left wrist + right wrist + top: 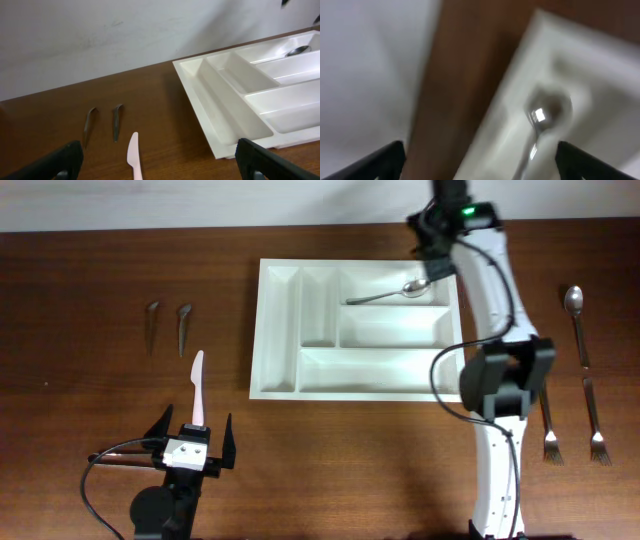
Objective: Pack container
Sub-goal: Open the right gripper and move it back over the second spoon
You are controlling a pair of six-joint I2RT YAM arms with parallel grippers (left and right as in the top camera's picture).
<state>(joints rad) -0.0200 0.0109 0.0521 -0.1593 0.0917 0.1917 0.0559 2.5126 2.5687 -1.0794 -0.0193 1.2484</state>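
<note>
The white cutlery tray [278,330] lies at the table's middle, seen also in the left wrist view [220,115] and, blurred, in the right wrist view [515,130]. A metal spoon [392,293] lies in its far long compartment, its bowl showing in the right wrist view [545,107]. My right gripper [437,268] is open and empty just above the spoon's bowl end [480,165]. My left gripper [196,442] is open and empty at the front left, just short of a pink plastic knife [198,385] on the table [134,155].
Two small dark utensils [167,322] lie at the left, seen in the left wrist view [102,122]. A spoon [576,315] and two forks [572,435] lie at the right. The right arm reaches over the tray's right end.
</note>
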